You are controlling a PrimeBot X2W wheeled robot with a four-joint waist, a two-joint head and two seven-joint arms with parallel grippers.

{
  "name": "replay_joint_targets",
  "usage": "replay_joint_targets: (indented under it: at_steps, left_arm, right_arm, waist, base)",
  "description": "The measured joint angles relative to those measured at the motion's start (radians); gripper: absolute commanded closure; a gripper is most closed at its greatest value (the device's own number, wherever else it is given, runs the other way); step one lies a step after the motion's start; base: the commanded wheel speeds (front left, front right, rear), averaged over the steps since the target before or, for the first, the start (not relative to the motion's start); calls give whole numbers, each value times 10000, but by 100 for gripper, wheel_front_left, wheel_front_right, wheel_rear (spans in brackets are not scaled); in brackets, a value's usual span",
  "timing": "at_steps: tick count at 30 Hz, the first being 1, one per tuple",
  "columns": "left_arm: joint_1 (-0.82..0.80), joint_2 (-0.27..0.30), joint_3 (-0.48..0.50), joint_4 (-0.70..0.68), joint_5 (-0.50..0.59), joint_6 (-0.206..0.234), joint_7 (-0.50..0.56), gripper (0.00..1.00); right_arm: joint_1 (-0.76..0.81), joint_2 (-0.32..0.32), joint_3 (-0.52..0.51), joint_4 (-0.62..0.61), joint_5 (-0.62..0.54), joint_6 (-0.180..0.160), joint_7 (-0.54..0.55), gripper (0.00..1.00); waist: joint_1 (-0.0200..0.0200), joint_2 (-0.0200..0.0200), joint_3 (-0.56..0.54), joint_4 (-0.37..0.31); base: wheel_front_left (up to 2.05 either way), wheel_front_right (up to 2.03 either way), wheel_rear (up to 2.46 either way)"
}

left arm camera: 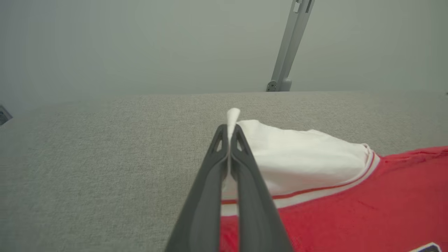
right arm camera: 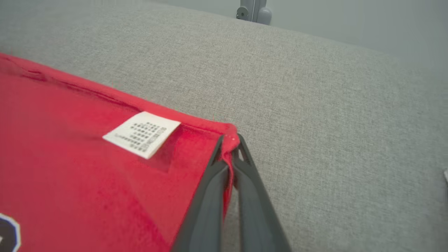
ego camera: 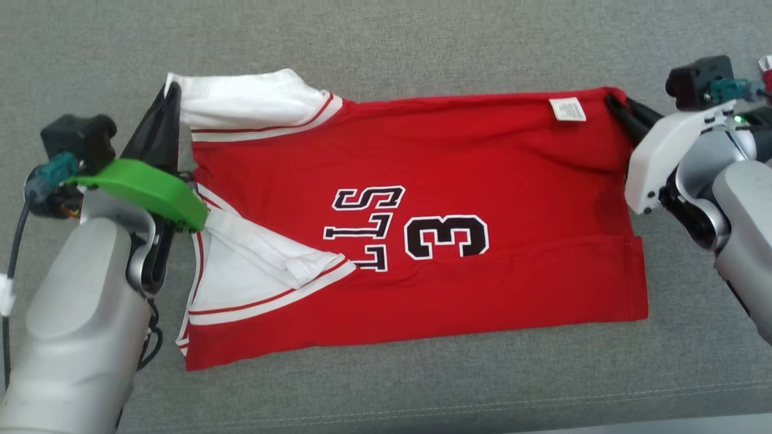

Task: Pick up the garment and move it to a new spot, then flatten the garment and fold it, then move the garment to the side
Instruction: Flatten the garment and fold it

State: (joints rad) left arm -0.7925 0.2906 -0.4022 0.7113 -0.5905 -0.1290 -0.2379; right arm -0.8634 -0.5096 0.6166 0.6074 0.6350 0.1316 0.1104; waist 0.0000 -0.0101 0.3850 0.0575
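The garment [ego camera: 422, 241] is a red jersey with white sleeves and black "3" lettering, lying spread on the grey cloth surface. My left gripper [ego camera: 172, 90] is shut on the far white sleeve's tip; in the left wrist view the white cloth [left arm camera: 232, 115] pokes out between the closed fingers of that gripper [left arm camera: 229, 131]. My right gripper [ego camera: 612, 101] is shut on the garment's far right red corner, beside the white care label [ego camera: 567, 109]. The right wrist view shows the red hem [right arm camera: 229, 138] pinched between the right gripper [right arm camera: 229, 141] and its closed fingers.
The grey fabric surface [ego camera: 386, 42] extends all around the garment, with a seam along its near edge [ego camera: 543, 407]. A grey metal post [left arm camera: 288, 45] stands behind the far edge. A small red and white object [ego camera: 766, 66] sits at the far right.
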Motion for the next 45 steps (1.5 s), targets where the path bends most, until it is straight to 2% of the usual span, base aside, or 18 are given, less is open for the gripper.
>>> replay_joint_targets:
  at_steps: [6,10,15,20,26,27,28,29,38,45]
  left_arm:
    - [2208,512,284,-2171,-272,468,-94,100]
    - [3879,780,405,-3687,-414,1114,125,100]
    - [5953,890,523,-5528,-830,1919,529,100]
    - [6778,840,543,-6057,-1035,2265,665,100]
    - [6940,621,437,-5810,-1181,2274,660,100]
    - [6947,587,443,-5728,-1195,2270,612,64]
    - [6954,564,437,-5659,-1204,2266,594,20]
    - [6972,535,453,-5597,-1223,2261,537,0]
    - [7703,293,825,-5785,-1609,2326,105,0]
    - [8431,236,924,-6364,-1553,2564,-25,0]
  right_arm:
    - [1639,-447,-201,-1256,690,-2,-702,100]
    - [2853,-558,-504,-2113,844,-2,-917,100]
    - [4348,-382,-1005,-3076,573,-2,-920,100]
    - [5037,-121,-1478,-3382,242,-2,-765,100]
    - [5339,196,-1877,-3465,-224,-2,-736,100]
    - [5372,238,-1927,-3463,-311,-2,-769,77]
    - [5417,280,-1967,-3463,-408,-2,-788,41]
    - [5480,334,-2015,-3463,-504,-2,-871,0]
    - [6526,759,-2479,-3519,-982,-2,-1578,0]
    - [7347,1256,-3191,-3603,-1039,-2,-1906,0]
  waist:
    - [0,0,-621,-81]
    - [0,0,-1038,-134]
    - [0,0,-1491,-272]
    - [0,0,-1604,-368]
    - [0,0,-1604,-393]
    - [0,0,-1608,-398]
    - [0,0,-1616,-405]
    - [0,0,-1623,-415]
    - [0,0,-1837,-512]
    - [0,0,-2138,-579]
  base:
    - [0,0,0]
    - [0,0,0]
    - [0,0,0]
    - [0,0,0]
    - [0,0,0]
    - [0,0,0]
    - [0,0,0]
    - [0,0,0]
    - [0,0,0]
    - [0,0,0]
